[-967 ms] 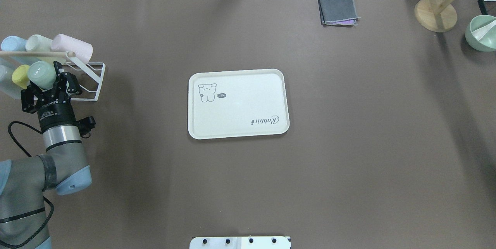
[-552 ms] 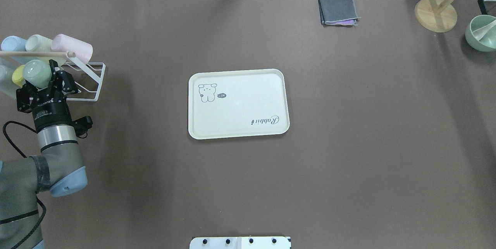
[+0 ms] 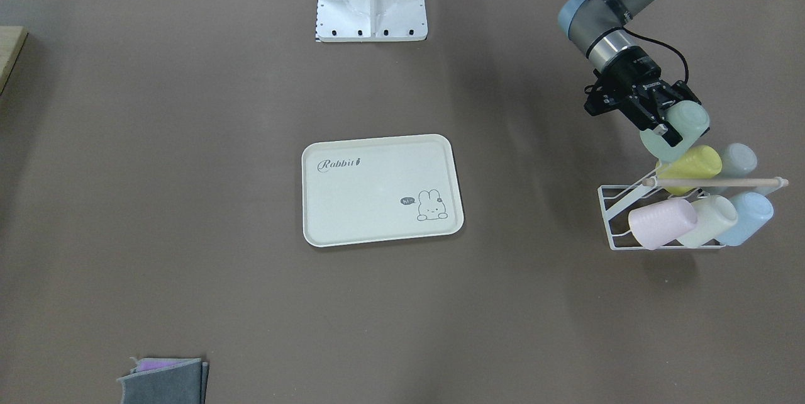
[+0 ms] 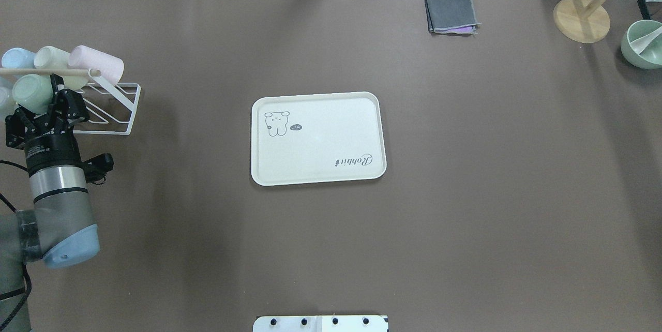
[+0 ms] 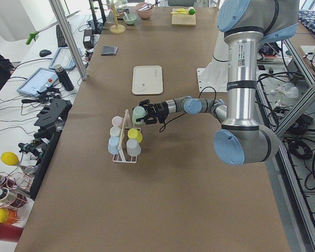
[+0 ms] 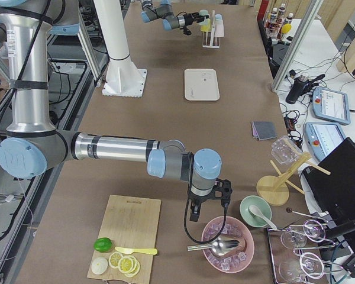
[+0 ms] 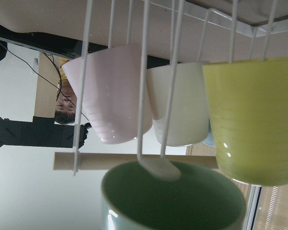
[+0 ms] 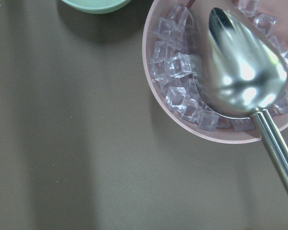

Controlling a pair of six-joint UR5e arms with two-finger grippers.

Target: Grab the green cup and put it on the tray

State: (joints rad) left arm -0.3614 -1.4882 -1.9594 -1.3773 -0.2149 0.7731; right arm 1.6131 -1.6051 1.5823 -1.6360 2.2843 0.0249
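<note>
At the left end of the bench (image 4: 465,192) the left fingers (image 4: 56,96) are clamped around the green cup (image 4: 30,92), held tilted just above the wire rack (image 4: 111,109), with a prong tip (image 7: 158,167) at its mouth. The lift-off seems to be the step in hand. Next it wants drawing clear, then carrying right to the tray (image 4: 331,130) mid-bench and setting upright. The right fingers (image 6: 194,214) are wide open

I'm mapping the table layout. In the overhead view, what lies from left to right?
green cup → pink cup → tray → grey cloth → wooden stand → green bowl
</note>
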